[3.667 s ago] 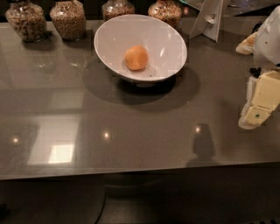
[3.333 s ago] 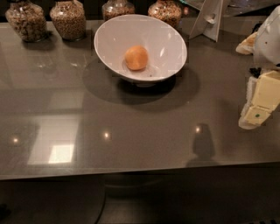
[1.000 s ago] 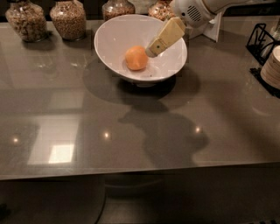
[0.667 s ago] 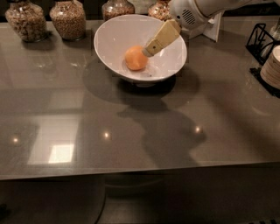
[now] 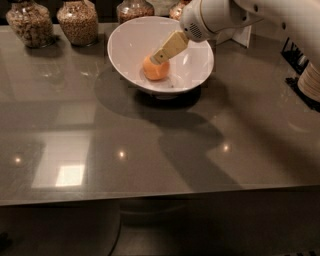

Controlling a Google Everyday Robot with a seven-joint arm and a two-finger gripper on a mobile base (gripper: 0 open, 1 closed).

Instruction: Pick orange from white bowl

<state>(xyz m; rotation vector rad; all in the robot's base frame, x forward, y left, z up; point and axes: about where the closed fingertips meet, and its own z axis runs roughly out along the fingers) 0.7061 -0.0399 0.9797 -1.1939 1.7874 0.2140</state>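
The grey table (image 5: 150,150) carries the white bowl (image 5: 131,46), tilted on a small base, in front of the grain jars (image 5: 77,22). The gripper (image 5: 161,56) reaches in from the right and appears to touch the top of the orange (image 5: 155,72), which lies near the bowl's centre. Whether the gripper is released or clenched cannot be told.

Risk: an off-centre push may roll the fruit along the glossy wall, and downward force may tip the bowl.

The orange is round, so it has no long axis or heading.

We see dim warm light from overhead: glare spots on the glossy surface (image 5: 50,125), the arm (image 5: 225,15) casting a broad shadow across it, and the gripper (image 5: 159,57), in the bowl (image 5: 130,47) at the orange (image 5: 155,71), brightly lit.
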